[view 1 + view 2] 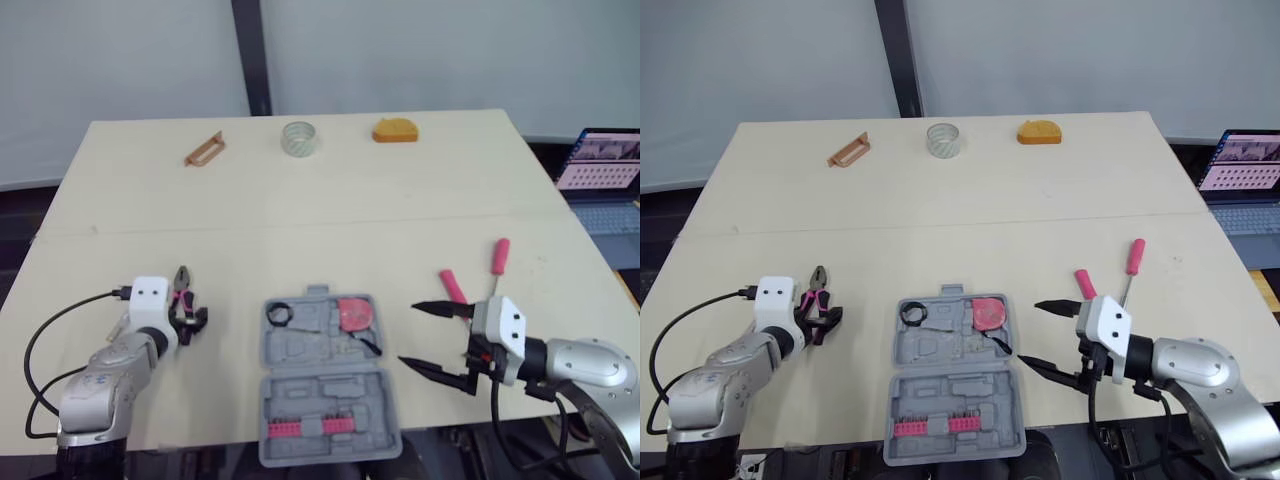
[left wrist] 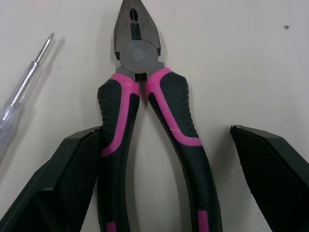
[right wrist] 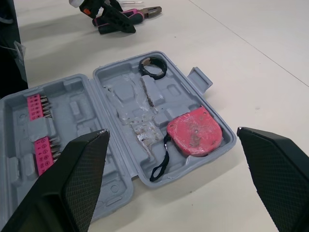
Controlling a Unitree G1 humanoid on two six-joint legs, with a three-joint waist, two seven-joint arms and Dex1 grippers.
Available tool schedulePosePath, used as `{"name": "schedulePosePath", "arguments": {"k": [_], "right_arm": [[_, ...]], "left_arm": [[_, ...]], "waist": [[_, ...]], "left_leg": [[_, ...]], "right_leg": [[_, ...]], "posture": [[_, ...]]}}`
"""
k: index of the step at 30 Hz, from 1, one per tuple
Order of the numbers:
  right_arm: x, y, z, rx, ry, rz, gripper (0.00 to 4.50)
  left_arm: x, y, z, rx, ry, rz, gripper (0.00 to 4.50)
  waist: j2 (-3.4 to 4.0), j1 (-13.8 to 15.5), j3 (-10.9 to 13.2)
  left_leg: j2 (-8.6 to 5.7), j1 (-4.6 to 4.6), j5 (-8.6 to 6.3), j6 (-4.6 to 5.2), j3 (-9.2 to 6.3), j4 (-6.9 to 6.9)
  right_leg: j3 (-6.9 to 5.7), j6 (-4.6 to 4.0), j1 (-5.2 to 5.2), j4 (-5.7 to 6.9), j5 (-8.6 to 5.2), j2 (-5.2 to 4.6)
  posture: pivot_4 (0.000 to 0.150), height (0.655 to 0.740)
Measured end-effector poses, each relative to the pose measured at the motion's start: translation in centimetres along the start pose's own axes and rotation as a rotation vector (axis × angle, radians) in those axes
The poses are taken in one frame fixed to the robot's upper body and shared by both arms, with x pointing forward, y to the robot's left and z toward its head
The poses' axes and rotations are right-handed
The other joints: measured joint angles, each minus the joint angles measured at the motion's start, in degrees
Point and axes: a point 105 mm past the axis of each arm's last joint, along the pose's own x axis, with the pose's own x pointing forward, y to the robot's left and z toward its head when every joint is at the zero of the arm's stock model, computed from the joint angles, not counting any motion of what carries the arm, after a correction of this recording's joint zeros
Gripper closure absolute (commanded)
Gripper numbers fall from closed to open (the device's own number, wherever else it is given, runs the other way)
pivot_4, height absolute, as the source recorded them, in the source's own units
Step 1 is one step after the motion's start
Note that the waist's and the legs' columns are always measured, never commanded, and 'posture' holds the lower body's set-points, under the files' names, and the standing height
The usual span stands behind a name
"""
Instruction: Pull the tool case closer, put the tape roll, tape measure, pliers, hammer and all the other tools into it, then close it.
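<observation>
The grey tool case point(image 1: 300, 350) lies open near the table's front edge. In it are a small black tape roll point(image 1: 279, 313), a red tape measure point(image 3: 195, 132) and pink bit strips point(image 1: 305, 428). The pink-and-black pliers point(image 2: 140, 96) lie on the table left of the case. My left gripper point(image 1: 188, 320) is open, with one finger on each side of the pliers' handles. To the right of the case my right gripper point(image 1: 408, 333) is open and holds nothing. Behind it lie a pink-handled tool point(image 1: 452, 285), partly hidden, and a pink-handled screwdriver point(image 1: 497, 262).
A clear-handled screwdriver point(image 2: 24, 82) lies beside the pliers. Along the far edge sit a brown handle-shaped piece point(image 1: 205, 149), a clear cup and an orange object point(image 1: 396, 131). A laptop point(image 1: 600, 165) stands beyond the table's right side.
</observation>
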Motion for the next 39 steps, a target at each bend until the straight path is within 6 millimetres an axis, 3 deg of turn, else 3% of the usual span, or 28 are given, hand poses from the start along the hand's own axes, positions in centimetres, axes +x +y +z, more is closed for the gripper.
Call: {"name": "schedulePosePath", "arguments": {"k": [9, 23, 26, 29, 35, 39], "right_arm": [[-0.1, 0.0, -0.1, 0.002, 0.005, -0.005, 0.02], [-0.3, 0.1, -0.5, 0.014, 0.020, -0.014, 0.02], [-0.3, 0.1, -0.6, 0.014, 0.020, -0.014, 0.00], [-0.3, 0.1, -0.6, 0.014, 0.020, -0.015, 0.00], [-0.3, 0.1, -0.6, 0.014, 0.021, -0.021, 0.00], [-0.4, 0.1, -0.7, 0.020, 0.024, -0.024, 0.00]], "left_arm": [[1.5, 0.5, 1.4, -0.009, -0.012, 0.013, 0.00], [0.9, 0.6, 0.7, 0.002, 0.009, 0.021, 0.00], [0.8, 0.6, 0.6, -0.005, 0.008, 0.020, 0.80], [1.0, 0.6, 0.8, -0.012, -0.001, 0.018, 2.08], [1.6, 1.2, 1.4, 0.008, -0.013, 0.021, 2.05], [1.3, 1.0, 1.9, 0.142, 0.007, -0.061, 2.05]], "waist": [[-0.01, 0.04, 0.00], [0.00, -0.02, 0.00], [0.00, -0.02, 0.00], [0.00, -0.02, 0.00], [0.00, 0.02, 0.00], [-0.07, 0.00, 0.04]], "left_leg": [[0.00, 0.00, 0.00, 0.00, 0.00, 0.01], [0.00, 0.01, 0.00, 0.00, 0.00, -0.01], [0.00, 0.01, 0.00, 0.00, 0.00, 0.00], [0.00, 0.02, 0.00, -0.01, 0.00, -0.01], [0.00, 0.02, 0.01, -0.02, 0.00, 0.00], [0.01, -0.06, 0.02, -0.04, 0.00, -0.02]], "right_leg": [[-0.01, 0.01, 0.00, 0.00, 0.00, 0.00], [0.00, 0.01, 0.00, 0.00, 0.01, 0.00], [0.01, 0.01, 0.01, 0.00, 0.01, 0.00], [0.00, 0.01, 0.00, 0.00, 0.01, 0.00], [0.00, 0.01, 0.00, 0.02, 0.01, 0.00], [0.00, 0.01, -0.11, 0.04, 0.00, 0.01]], "posture": [[0.150, 0.7400], [0.150, 0.7400], [0.150, 0.7400], [0.150, 0.7400], [0.150, 0.7400], [0.150, 0.7400]]}}
